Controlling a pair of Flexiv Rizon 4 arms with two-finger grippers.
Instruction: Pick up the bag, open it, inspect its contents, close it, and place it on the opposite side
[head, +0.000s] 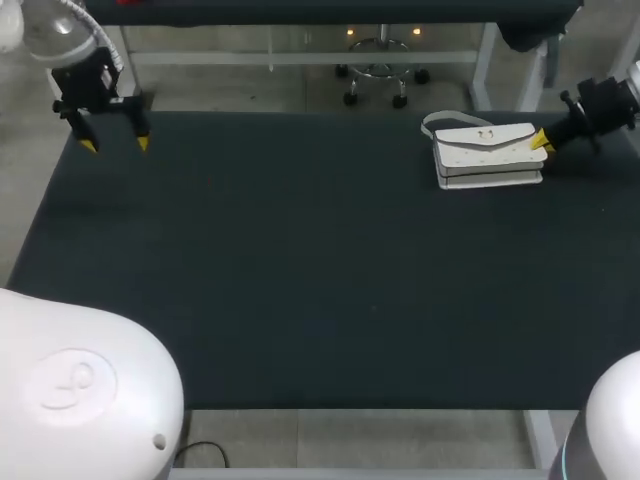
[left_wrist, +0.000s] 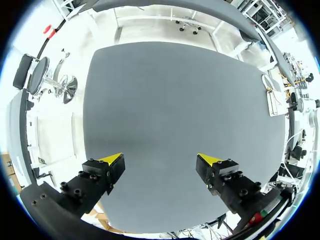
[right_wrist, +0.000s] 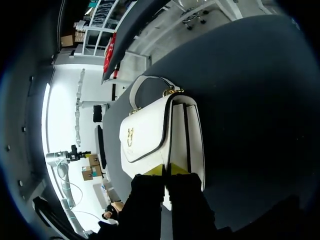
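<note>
Pinching the right end of the white leather flap handbag (head: 487, 155) with narrowed right jaws, upper right on the black tabletop (head: 300, 280); holding left jaws wide open, upper left.

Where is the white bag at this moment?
In the head view the white bag lies flat on the table's far right area, with the right gripper closed on its right end.

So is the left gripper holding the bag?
No, the left gripper hangs open and empty at the far left of the table, while the bag lies at its far right.
</note>
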